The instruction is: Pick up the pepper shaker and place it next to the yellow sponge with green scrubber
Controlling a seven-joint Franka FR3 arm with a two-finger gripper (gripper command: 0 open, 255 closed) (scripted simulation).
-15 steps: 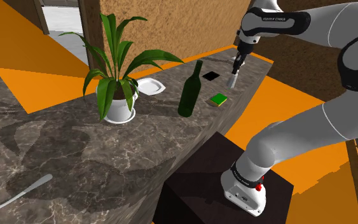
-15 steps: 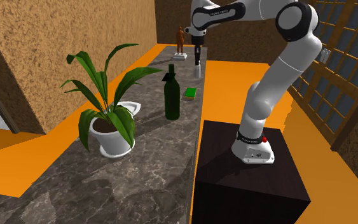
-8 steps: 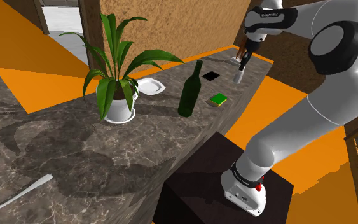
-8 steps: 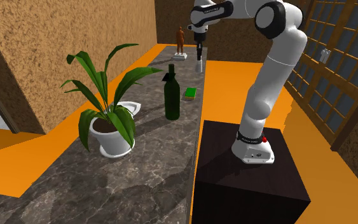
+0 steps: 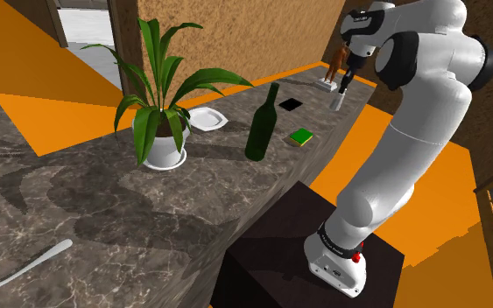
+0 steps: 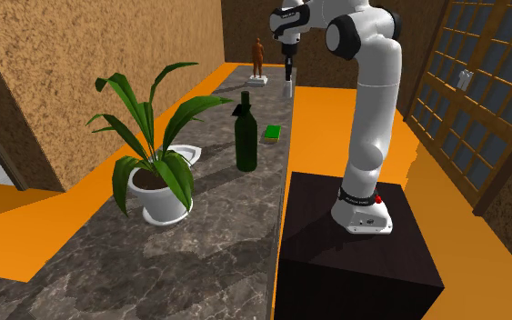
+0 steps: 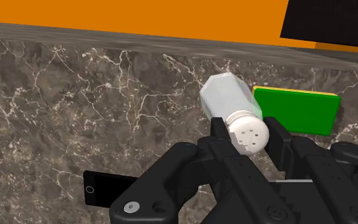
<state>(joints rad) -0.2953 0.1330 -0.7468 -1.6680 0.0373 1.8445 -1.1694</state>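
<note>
The pepper shaker (image 7: pixel 230 103) has a clear body and a white holed cap, and my gripper (image 7: pixel 247 137) is shut on its cap end. In the shoulder view the gripper (image 5: pixel 344 85) holds the shaker (image 5: pixel 338 101) in the air over the counter's far end, beyond the sponge (image 5: pixel 301 136). The sponge (image 7: pixel 296 109) is green on top with a yellow edge and lies flat on the dark marble counter (image 7: pixel 75 95), well clear of the shaker. The second exterior view has the gripper (image 6: pixel 286 76) and shaker (image 6: pixel 287 91) above the counter's edge, past the sponge (image 6: pixel 272 134).
A dark green bottle (image 5: pixel 261 124) stands close to the sponge. A black phone (image 5: pixel 290 103) lies flat near it, and a brown figurine (image 5: pixel 334 63) stands at the far end. A potted plant (image 5: pixel 159 109), a white plate (image 5: pixel 207 119) and a fork (image 5: pixel 21 271) lie further along.
The gripper has carried the shaker a little to the shoulder view's right and upward, toward the figurine. The arm's upper links have swung up over the stand.
</note>
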